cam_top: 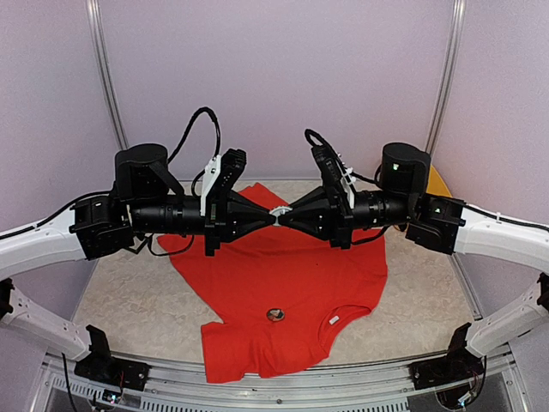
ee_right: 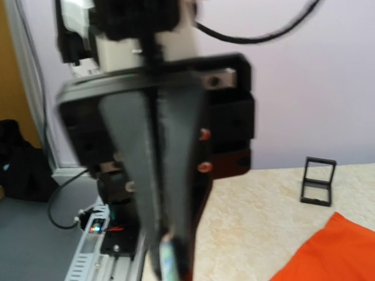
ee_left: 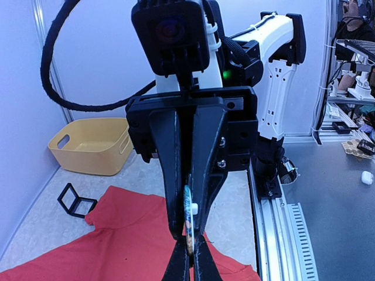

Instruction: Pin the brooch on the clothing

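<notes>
Bright red soft-fabric T-shirt [cam_top: 283,283] lies rumpled across the worktop's middle, reaching the near edge. Its small white neck label [cam_top: 333,319] is too small to read. Above it hangs the small round flat brooch [ee_left: 188,219], pinched by both the right gripper [cam_top: 288,215] and the left gripper [cam_top: 271,215], tip to tip. A small dark round disc [cam_top: 274,314] rests on the shirt.

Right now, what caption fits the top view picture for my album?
Two arms meet tip to tip over a red shirt, pinching a small brooch between their jaws.
</notes>
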Tool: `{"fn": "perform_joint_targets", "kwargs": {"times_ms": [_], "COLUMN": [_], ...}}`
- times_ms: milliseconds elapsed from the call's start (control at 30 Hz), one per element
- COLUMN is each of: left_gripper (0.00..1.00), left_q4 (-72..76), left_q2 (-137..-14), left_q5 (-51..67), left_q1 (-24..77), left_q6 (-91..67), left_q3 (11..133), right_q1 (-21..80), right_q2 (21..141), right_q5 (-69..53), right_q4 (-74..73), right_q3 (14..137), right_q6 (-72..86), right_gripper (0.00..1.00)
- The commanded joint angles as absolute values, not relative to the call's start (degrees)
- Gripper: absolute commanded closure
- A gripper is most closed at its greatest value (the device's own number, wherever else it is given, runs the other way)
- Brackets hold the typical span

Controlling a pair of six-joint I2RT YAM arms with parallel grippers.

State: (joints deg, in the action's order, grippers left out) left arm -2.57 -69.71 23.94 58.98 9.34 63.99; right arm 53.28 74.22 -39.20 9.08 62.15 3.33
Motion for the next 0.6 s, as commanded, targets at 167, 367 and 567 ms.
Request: {"fn": "perform_joint_targets", "kwargs": {"times_ms": [167, 367, 567], "left_gripper": [1.00, 1.00, 1.00], "left_q4": [-3.1, -2.0, -3.3], "left_q2": [-70.8, -68.7, -68.0], "left_q5": [28.7, 20.0, 18.6], "left_q1": [63.6, 62.5, 61.2], "left_q6": [12.0, 10.7, 9.7], "left_q3": [65.0, 63.2, 63.8], "right_q1": [53.0, 53.0, 52.6], "right_q2": [75.5, 70.5, 66.8], "right_q5": [-27.0, -46.1, -46.5], "right_q4": [7.1, 7.0, 6.5], "right_q3": [63.9, 58.9, 56.6], "right_q6": [3.4, -7.6, -7.9], "right_gripper": [0.83, 0.55, 0.55]}}
